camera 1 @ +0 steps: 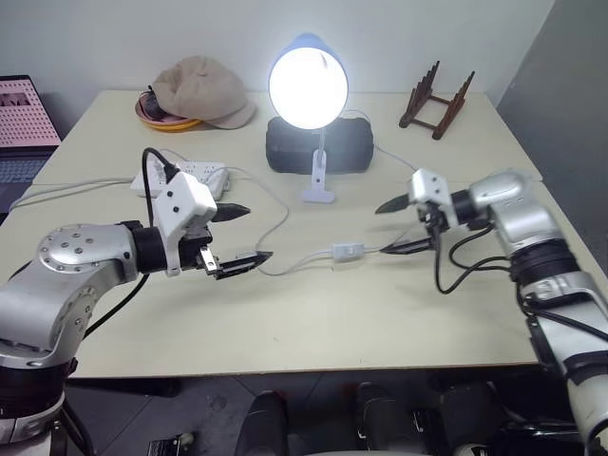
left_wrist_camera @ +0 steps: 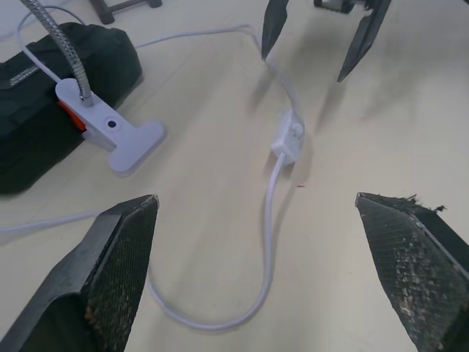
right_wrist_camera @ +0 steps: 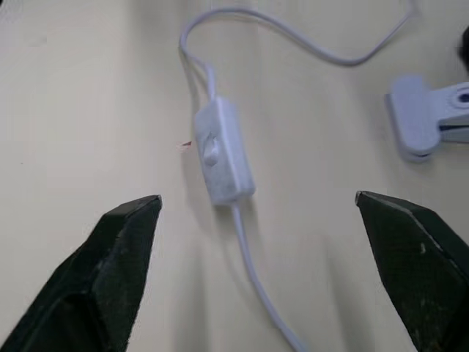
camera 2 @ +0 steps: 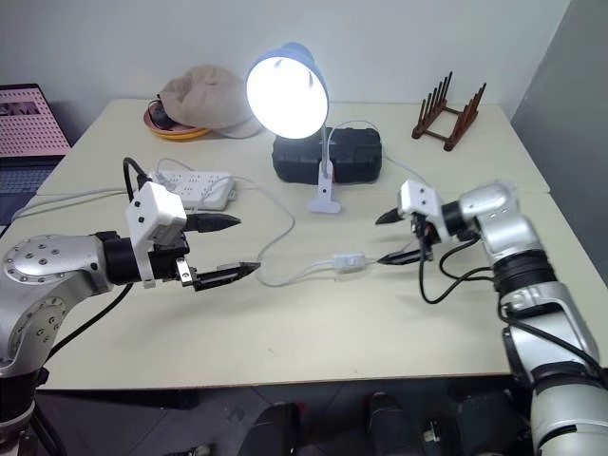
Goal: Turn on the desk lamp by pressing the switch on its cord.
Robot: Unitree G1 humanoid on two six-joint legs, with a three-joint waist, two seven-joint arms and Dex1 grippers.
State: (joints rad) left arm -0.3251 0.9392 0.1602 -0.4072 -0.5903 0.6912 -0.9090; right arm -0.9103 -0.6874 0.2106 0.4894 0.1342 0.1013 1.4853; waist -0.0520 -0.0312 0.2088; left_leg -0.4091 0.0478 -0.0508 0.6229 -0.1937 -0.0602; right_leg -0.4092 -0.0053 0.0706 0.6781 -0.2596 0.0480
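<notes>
Small white oblong inline switch (camera 1: 346,251) lies flat on the cream desk (camera 1: 313,323), long axis running left-right along its thin white cord (camera 1: 285,263). Right gripper (camera 1: 399,226) sits just beside its right end, jaws wide, empty; left gripper (camera 1: 242,234) farther, also wide. Blue-shaded desk lamp (camera 1: 308,84) glows.

- looks like an office or lab room, plain white wall (camera 1: 114,38)
- beige worktable (camera 1: 285,323), laptop (camera 1: 24,133), power strip (camera 1: 195,174), cap (camera 1: 204,90) lying around
</notes>
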